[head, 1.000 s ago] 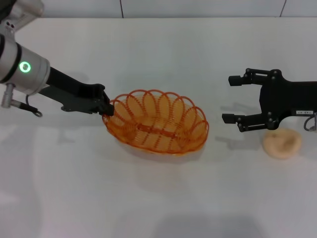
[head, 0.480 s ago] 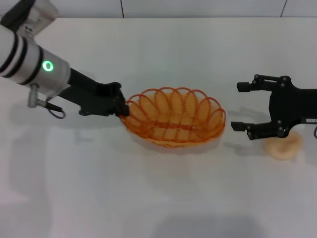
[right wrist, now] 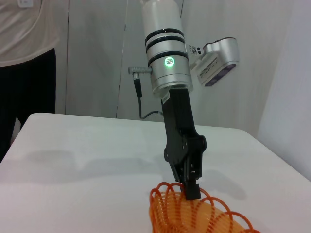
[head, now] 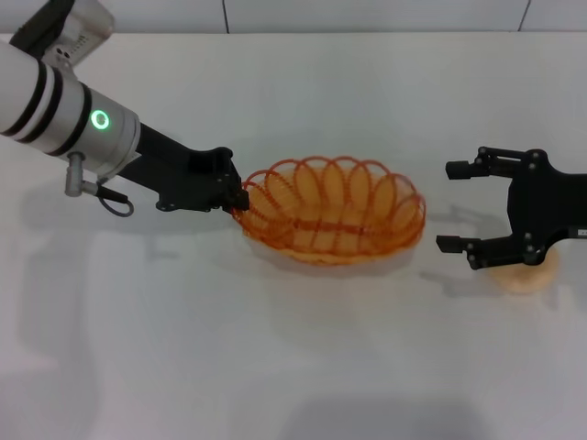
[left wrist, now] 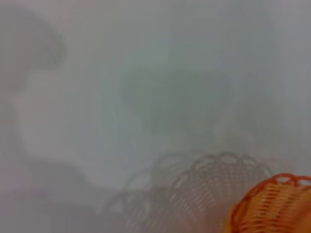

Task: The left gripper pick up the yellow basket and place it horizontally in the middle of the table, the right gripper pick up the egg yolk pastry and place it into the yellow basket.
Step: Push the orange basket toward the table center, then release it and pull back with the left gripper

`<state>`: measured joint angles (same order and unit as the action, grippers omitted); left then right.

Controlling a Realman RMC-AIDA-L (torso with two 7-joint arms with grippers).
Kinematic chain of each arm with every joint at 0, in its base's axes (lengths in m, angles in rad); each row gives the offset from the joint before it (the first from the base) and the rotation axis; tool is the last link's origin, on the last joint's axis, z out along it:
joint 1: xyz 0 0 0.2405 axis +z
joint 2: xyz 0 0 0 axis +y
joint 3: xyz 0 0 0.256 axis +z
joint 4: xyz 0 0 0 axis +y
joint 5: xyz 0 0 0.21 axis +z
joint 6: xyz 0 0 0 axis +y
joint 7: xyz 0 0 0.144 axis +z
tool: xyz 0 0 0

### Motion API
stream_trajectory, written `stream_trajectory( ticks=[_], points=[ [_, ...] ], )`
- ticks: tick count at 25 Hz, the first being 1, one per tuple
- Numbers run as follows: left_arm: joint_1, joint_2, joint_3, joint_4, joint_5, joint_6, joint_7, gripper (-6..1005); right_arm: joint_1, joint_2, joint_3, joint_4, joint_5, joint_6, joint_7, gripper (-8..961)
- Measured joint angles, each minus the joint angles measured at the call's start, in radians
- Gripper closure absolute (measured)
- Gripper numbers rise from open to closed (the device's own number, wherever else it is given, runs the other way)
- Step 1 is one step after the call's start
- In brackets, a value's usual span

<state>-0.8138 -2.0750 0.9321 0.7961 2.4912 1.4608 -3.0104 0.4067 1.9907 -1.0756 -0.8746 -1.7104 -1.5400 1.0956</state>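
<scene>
Left end effector [head: 237,196] clamped on yellow basket [head: 332,222] rim; right end effector [head: 463,207] agape, egg yolk pastry [head: 530,272] just beneath.

The table [head: 303,367] is plain white, with soft grey shadows. On it the yellow basket [head: 335,220] reads as translucent orange-yellow, its wall an open pattern of thin ribs topped by a row of scalloped loops. The left gripper [head: 237,195] is matte black, on a black arm; farther up, the arm turns white-grey, banded by two black rings, with a small glowing green ring light. The right gripper [head: 463,207] is black too. Beneath it the egg yolk pastry [head: 530,275] shows pale cream-beige, smooth and unpatterned. A person [right wrist: 26,63] at the back wears a beige top and black trousers.
</scene>
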Motion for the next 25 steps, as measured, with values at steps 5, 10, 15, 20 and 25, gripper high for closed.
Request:
stream_trajectory(
  ticks=[5, 10, 15, 20, 25],
  points=[
    [-0.003, 0.001, 0.003, -0.011, 0.006, -0.001, 0.0, 885, 0.001, 0.0, -0.002, -0.001, 0.0, 0.0, 0.0, 101],
    [-0.004, 0.005, 0.004, -0.012, -0.003, 0.006, 0.004, 772, 0.0, 0.0, -0.002, -0.002, 0.0, 0.0, -0.001, 101],
    [-0.003, 0.015, 0.004, -0.004, -0.004, 0.035, 0.013, 650, 0.0, 0.002, 0.0, 0.001, 0.0, 0.004, -0.003, 102],
    [0.012, 0.043, 0.001, 0.042, -0.01, 0.058, 0.061, 512, 0.0, 0.005, 0.001, 0.002, 0.0, 0.001, 0.012, 103],
    [0.051, 0.074, -0.078, 0.067, -0.119, 0.055, 0.315, 310, 0.0, 0.009, 0.0, -0.001, 0.0, 0.004, 0.051, 103]
  ],
)
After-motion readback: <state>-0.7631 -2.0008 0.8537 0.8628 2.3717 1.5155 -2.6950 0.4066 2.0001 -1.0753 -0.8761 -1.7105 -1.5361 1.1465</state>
